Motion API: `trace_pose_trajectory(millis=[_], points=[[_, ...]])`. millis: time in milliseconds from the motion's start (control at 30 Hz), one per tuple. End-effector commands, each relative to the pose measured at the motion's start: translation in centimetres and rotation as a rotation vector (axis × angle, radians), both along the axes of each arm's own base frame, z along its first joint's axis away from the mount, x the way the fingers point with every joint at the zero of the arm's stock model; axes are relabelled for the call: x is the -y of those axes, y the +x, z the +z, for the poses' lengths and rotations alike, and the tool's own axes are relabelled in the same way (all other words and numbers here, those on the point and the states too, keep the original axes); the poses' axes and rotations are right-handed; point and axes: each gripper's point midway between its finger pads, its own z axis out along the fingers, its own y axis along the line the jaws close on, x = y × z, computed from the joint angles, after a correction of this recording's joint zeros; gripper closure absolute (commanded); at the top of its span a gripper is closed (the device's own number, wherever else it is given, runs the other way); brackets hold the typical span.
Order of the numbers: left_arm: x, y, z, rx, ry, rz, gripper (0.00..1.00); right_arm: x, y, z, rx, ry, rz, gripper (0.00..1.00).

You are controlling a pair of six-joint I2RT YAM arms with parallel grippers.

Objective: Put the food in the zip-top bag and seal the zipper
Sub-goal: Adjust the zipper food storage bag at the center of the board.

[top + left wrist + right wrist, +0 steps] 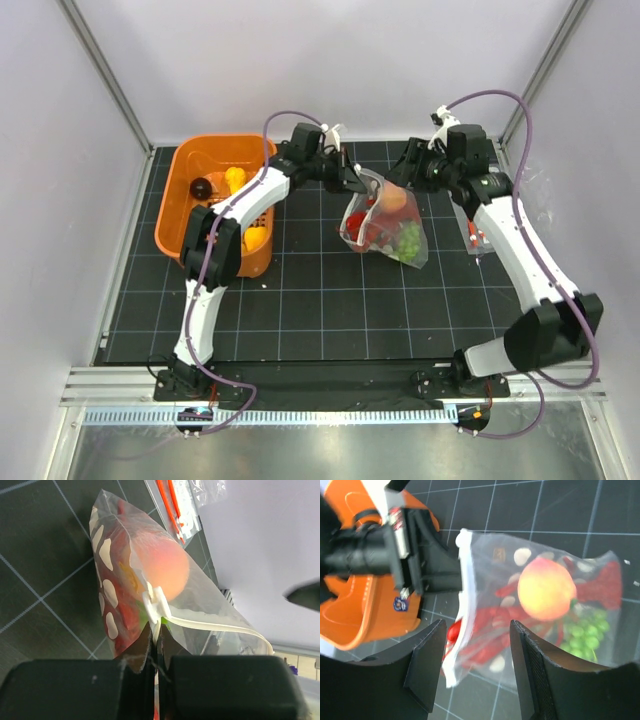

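At mid-worktop, right of the basket, the bag hangs between the two arms. All three foods are inside it: the peach, the lobster and the grapes. I see none loose beside it.

Left claw: pressed together, pinching the white end tab of the zipper at one corner of the mouth. It carries the bag's weight. I cannot tell whether the bag's lower end touches the worktop.

Right claw: spread, holding nothing. It faces the mouth edge, with the white strip between its fingers but apart from both.

Assessment: loading is done and sealing is the step in hand. The strip shows as a single band in the left wrist view. I cannot tell whether any length of it is pressed shut.

Next move, as I judge it: bring the right claw onto the strip close to the pinched corner and close lightly. Then draw along the mouth to the far end while the left claw holds the corner taut. The film is floppy and the load hangs off-centre, so slack in the strip is likely to leave gaps. A hard squeeze could drag the tab out of the left claw.
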Motion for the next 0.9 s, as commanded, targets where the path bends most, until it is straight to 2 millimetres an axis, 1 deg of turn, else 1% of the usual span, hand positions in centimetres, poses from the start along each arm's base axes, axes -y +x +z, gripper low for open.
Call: trace_pose_trajectory(millis=[0, 33, 67, 100, 133, 167, 200, 233, 267, 300, 400, 433, 500, 567, 600, 633, 667, 700, 733, 767, 800, 833, 867], points=[[0.4, 0.9, 3.3, 0.162, -0.068, -0.052, 0.98, -1.9, 2.4, 2.2, 0.050, 0.133, 0.100, 0.40], [0.4, 0.9, 3.6, 0.177, -0.069, -0.055, 0.99, -1.9, 2.8, 1.9, 0.043, 0.149, 0.113, 0.40], [0.3, 0.8, 3.8, 0.184, -0.069, -0.057, 0.99, -1.6, 3.6, 2.1, 0.059, 0.157, 0.106, 0.40], [0.3, 0.7, 4.3, 0.205, -0.070, -0.064, 1.00, -1.7, 4.3, 1.1, 0.042, 0.153, 0.109, 0.39], [0.3, 0.5, 4.5, 0.213, -0.071, -0.070, 1.00, -1.7, 4.8, 1.0, 0.048, 0.146, 0.115, 0.39], [0.2, 0.3, 4.5, 0.214, -0.069, -0.073, 1.00, -1.8, 5.4, 1.4, 0.064, 0.141, 0.125, 0.39], [0.2, 0.1, 4.6, 0.227, -0.069, -0.083, 1.00, -1.9, 6.1, 0.4, 0.047, 0.134, 0.132, 0.39], [0.1, 0.0, 5.0, 0.234, -0.073, -0.086, 1.00, -2.0, 6.6, 0.2, 0.054, 0.126, 0.143, 0.37], [0.0, -0.2, 5.0, 0.235, -0.074, -0.093, 1.00, -2.3, 7.0, 0.5, 0.076, 0.119, 0.182, 0.37], [0.0, -0.4, 5.0, 0.233, -0.076, -0.101, 1.00, -2.4, 7.6, -0.5, 0.066, 0.115, 0.210, 0.36], [0.1, -1.0, 5.3, 0.233, -0.091, -0.130, 1.00, -1.8, 8.4, -1.7, 0.076, 0.082, 0.252, 0.34], [0.1, -1.1, 5.4, 0.239, -0.093, -0.141, 1.00, -1.7, 8.6, -2.4, 0.076, 0.084, 0.266, 0.33], [0.2, -1.4, 5.7, 0.250, -0.103, -0.163, 1.00, -1.5, 8.7, -3.0, 0.090, 0.061, 0.289, 0.32], [0.0, -1.1, 6.6, 0.275, -0.120, -0.176, 1.00, -1.2, 9.3, -3.2, 0.114, 0.041, 0.284, 0.31], [0.1, -1.2, 6.7, 0.269, -0.139, -0.207, 1.00, -1.0, 9.8, -2.9, 0.131, 0.046, 0.267, 0.30], [0.1, -0.6, 8.0, 0.299, -0.158, -0.207, 1.00, -1.1, 10.1, -2.5, 0.150, 0.061, 0.268, 0.30], [-0.2, -0.1, 8.4, 0.302, -0.165, -0.201, 1.00, -1.2, 10.9, -1.2, 0.208, 0.070, 0.262, 0.30], [-0.1, 0.5, 7.9, 0.299, -0.167, -0.203, 1.00, -1.2, 11.3, -0.6, 0.214, 0.098, 0.234, 0.29], [0.1, 0.9, 8.1, 0.305, -0.171, -0.197, 1.00, -1.1, 12.0, 0.5, 0.258, 0.107, 0.213, 0.29], [0.3, 1.4, 9.1, 0.314, -0.184, -0.189, 1.00, -1.2, 12.0, 1.3, 0.281, 0.123, 0.209, 0.29], [0.7, 1.8, 8.5, 0.299, -0.192, -0.189, 1.00, -1.2, 12.0, 1.7, 0.292, 0.137, 0.201, 0.28], [0.8, 1.8, 8.7, 0.291, -0.211, -0.199, 1.00, -1.1, 12.5, 2.8, 0.337, 0.169, 0.171, 0.28], [1.0, 1.8, 8.6, 0.254, -0.229, -0.196, 1.00, -1.1, 12.6, 3.0, 0.352, 0.182, 0.161, 0.28]])
